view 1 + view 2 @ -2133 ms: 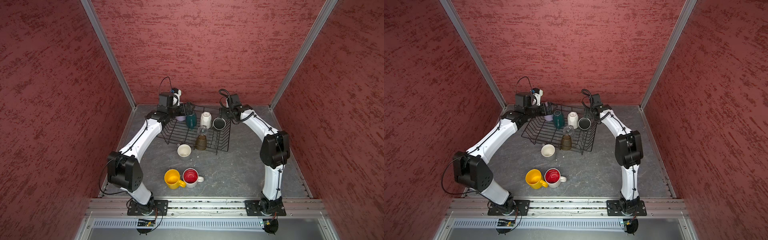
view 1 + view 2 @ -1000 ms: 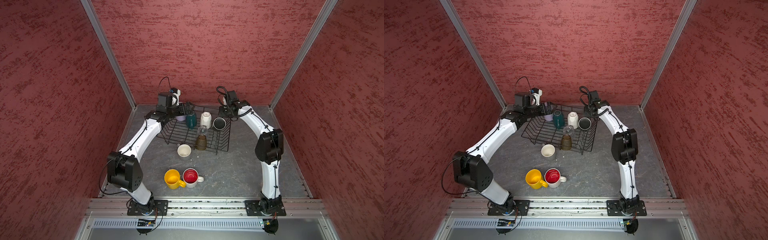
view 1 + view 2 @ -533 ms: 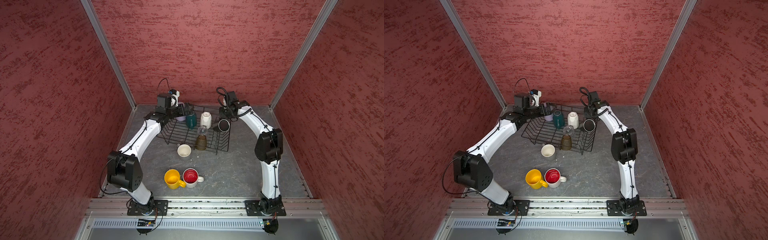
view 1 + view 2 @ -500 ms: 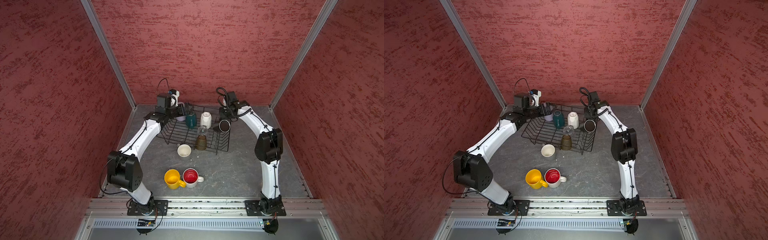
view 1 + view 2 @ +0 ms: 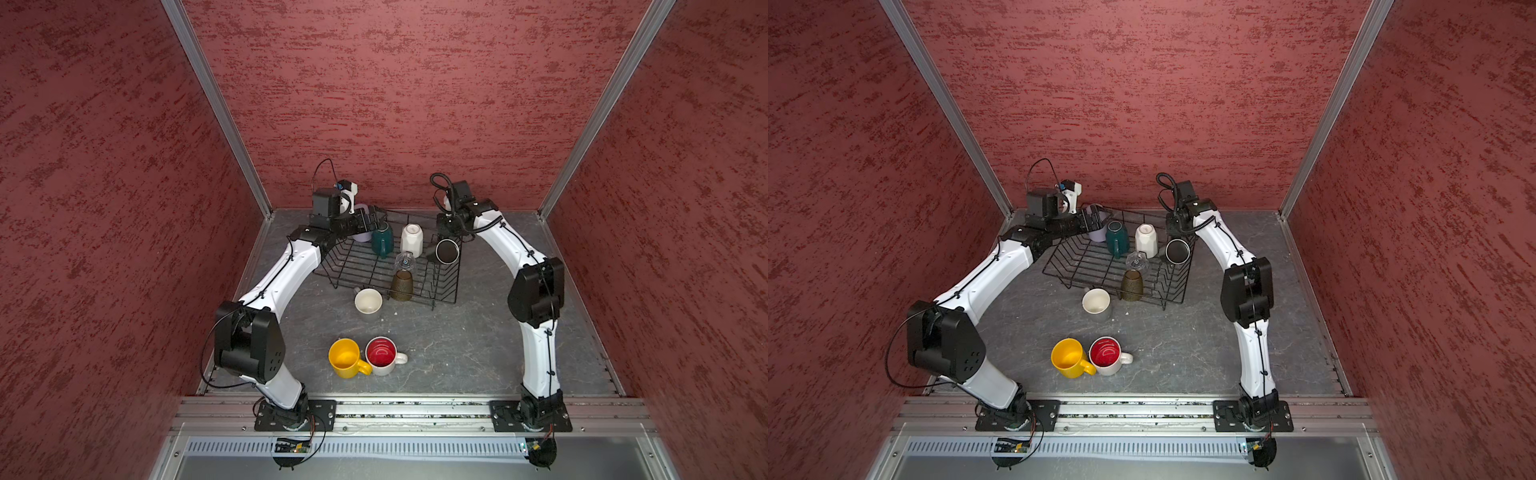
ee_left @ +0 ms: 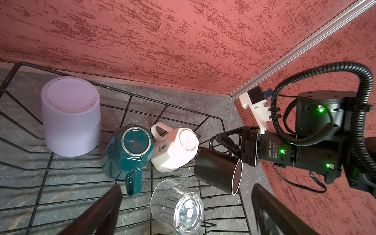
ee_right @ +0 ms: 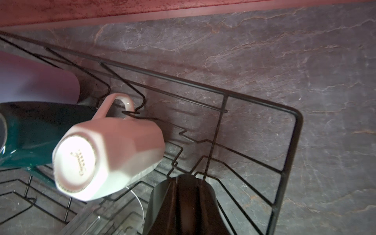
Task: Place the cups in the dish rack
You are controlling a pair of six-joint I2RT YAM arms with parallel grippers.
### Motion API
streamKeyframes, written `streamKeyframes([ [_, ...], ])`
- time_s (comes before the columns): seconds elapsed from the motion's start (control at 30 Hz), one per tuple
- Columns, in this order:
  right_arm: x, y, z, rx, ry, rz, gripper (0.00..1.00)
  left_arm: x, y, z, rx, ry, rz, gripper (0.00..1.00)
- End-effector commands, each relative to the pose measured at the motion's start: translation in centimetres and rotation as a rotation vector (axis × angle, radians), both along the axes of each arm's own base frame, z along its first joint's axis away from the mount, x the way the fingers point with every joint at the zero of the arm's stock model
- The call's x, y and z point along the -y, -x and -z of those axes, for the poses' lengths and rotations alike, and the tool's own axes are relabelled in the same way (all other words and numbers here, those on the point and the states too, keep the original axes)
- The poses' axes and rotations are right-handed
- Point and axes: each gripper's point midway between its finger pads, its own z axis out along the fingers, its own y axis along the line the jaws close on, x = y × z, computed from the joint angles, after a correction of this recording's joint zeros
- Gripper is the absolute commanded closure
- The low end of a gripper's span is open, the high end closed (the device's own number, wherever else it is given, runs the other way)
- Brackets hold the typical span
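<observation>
Right gripper (image 6: 222, 140) pinches black mug (image 6: 215, 171) at its handle. The mug is tipped sideways, mouth open to the side, over the far right part of the dish rack (image 5: 451, 293). Left gripper (image 6: 187, 188) is spread wide and empty, well above the lavender cup (image 6: 71, 116) and teal mug (image 6: 130, 150).

Crowding the black mug:
- white faceted mug (image 6: 175, 150), upside down, right next to it
- clear glass (image 6: 177, 205), inverted, just in front
- rack prongs below

Lavender and teal also sit bottom-up in the rack.

Only the top views show these:
- amber glass (image 5: 401, 284), inverted at the rack's front
- grey cup (image 5: 368, 300), upright on the table (image 5: 457, 353) just outside the rim
- yellow mug (image 5: 347, 357) and red-inside mug (image 5: 381, 355), side by side nearer the arm bases

Right wrist view shows dark fingers only; the grip is hidden there.
</observation>
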Motion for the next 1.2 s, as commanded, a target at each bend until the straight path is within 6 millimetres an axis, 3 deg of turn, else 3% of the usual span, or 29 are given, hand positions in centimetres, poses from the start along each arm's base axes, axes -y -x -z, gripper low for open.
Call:
streamKeyframes([
  [0.0,-0.1,1.0,-0.5,-0.031,0.073,-0.041,1.00,-0.1,0.2,-1.0,0.031,0.018,0.005,0.00],
  [0.17,-0.8,0.7,-1.3,-0.039,0.080,-0.072,1.00,-0.1,0.1,-1.0,0.032,0.021,0.006,0.00],
  [0.47,-2.3,1.6,-0.3,-0.064,0.133,-0.168,1.00,-0.1,0.0,-1.1,0.027,0.037,0.011,0.00],
  [0.93,-4.5,2.1,3.6,-0.132,0.170,-0.258,1.00,0.2,0.2,-1.3,0.020,0.059,0.023,0.00],
  [1.17,-4.6,1.9,4.2,-0.134,0.173,-0.266,1.00,0.2,0.3,-1.6,0.028,0.060,0.022,0.00],
])
